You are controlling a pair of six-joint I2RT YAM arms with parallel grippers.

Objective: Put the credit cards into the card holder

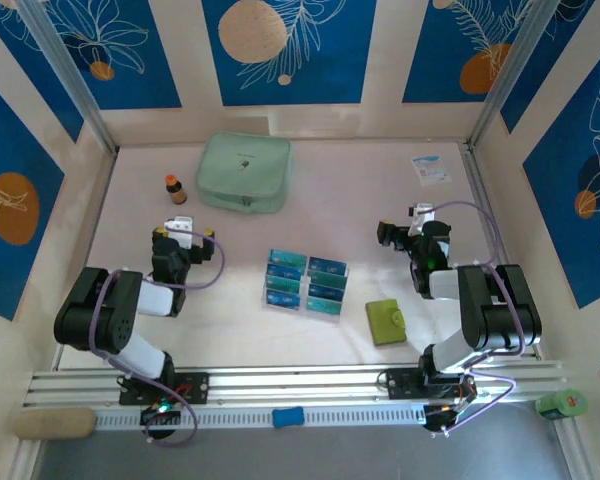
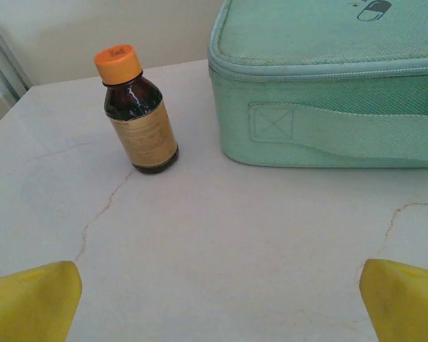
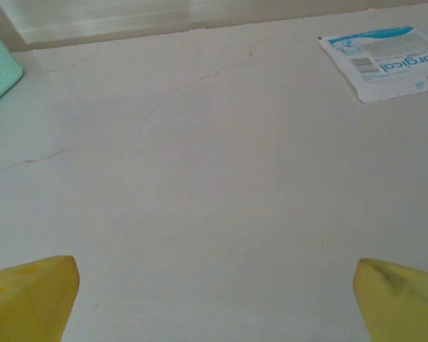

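Observation:
Several blue and teal credit cards (image 1: 305,281) lie in two short columns on the pale table, between the two arms. The olive-green card holder (image 1: 386,321) lies shut just right of them, near the front edge. My left gripper (image 1: 185,231) (image 2: 217,296) hovers left of the cards, open, its yellow fingertips (image 2: 32,299) wide apart over bare table. My right gripper (image 1: 406,225) (image 3: 215,292) stands behind and right of the card holder, also open with nothing between its yellow fingertips (image 3: 399,296).
A brown bottle with an orange cap (image 1: 175,188) (image 2: 138,114) stands ahead of the left gripper, beside a big mint zip pouch (image 1: 244,172) (image 2: 328,85). A white-and-blue paper packet (image 1: 430,168) (image 3: 385,63) lies at the back right. Walls close in the table.

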